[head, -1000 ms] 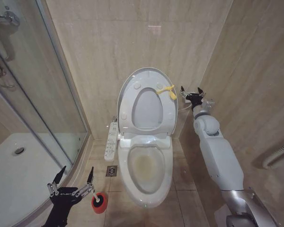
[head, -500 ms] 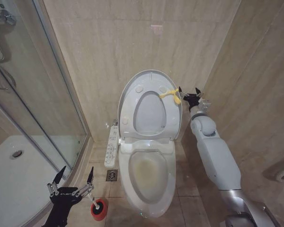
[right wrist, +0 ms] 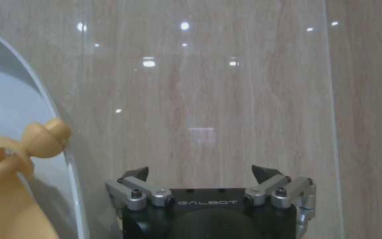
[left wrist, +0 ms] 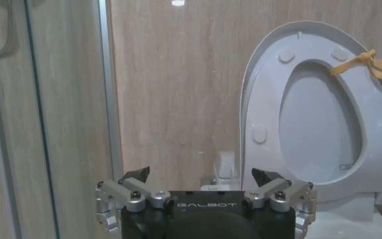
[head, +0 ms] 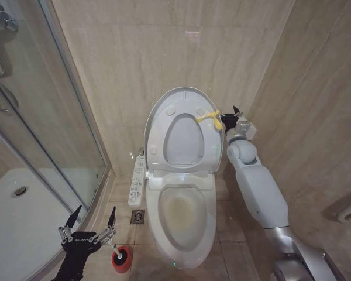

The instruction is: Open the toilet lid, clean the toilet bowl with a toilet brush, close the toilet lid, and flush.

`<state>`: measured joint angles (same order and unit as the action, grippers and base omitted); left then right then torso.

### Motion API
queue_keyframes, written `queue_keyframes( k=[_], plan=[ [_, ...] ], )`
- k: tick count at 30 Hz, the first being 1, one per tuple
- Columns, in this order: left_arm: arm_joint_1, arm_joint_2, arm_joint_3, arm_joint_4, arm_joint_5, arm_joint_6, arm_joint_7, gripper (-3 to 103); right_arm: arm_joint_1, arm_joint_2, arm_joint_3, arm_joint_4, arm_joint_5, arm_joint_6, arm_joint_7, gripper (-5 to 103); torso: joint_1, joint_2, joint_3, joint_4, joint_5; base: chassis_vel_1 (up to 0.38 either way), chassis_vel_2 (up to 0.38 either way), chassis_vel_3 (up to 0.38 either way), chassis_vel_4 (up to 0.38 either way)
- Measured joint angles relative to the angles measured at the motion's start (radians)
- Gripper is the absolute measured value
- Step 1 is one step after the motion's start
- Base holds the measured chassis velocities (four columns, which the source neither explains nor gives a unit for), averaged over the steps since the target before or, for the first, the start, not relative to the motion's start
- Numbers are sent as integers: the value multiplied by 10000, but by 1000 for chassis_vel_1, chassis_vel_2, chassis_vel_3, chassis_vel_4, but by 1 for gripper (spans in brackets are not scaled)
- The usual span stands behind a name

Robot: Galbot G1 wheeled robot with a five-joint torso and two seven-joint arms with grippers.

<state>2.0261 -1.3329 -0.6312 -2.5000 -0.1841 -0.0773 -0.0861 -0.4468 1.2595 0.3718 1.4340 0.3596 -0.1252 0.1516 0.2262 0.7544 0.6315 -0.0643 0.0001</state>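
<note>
Beige polished stone tiling lines the far wall and floor; at left we list a curved glass shower screen over a white shower tray.

Glossy white ceramic toilet bowl, oval, yellowish inside, centre, with a white button panel on its left side.

Glossy white oval plastic toilet lid, upright against the far wall with the seat ring, a yellow loop tag on its right edge. We judge opening and brushing done; closing and flushing are left.

White-shelled right arm, its right gripper just beside the tag, fingers spread, gripping nothing.

Black left gripper, near left, low, fingers wide apart, empty, just beside the brush.

Slim white toilet brush in a short red round holder cup, on the floor left of the bowl, not held.
</note>
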Motion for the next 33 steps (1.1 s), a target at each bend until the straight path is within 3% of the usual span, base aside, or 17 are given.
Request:
queue_keyframes(
  k=[7,17,22,33],
  plan=[
    [0,-1,0,0,0,0,0,100,-1005,-796,182,1399,584,-411,13,100,0,0,-1,8,-1,0,0,0,0],
    [0,-1,-1,0,0,0,0,100,-4048,-1815,1430,4503,1726,-941,19,100,-1,0,-1,1,-1,0,0,0,0],
    [0,1,0,0,0,0,0,100,-5366,-1882,1825,5599,1908,-1078,44,100,-1,1,-2,-7,1,0,0,0,0],
    [0,0,0,0,0,0,0,100,-7629,-1685,2538,7782,1842,-1583,659,100,-2,0,-1,9,-1,0,0,0,0]
  ],
)
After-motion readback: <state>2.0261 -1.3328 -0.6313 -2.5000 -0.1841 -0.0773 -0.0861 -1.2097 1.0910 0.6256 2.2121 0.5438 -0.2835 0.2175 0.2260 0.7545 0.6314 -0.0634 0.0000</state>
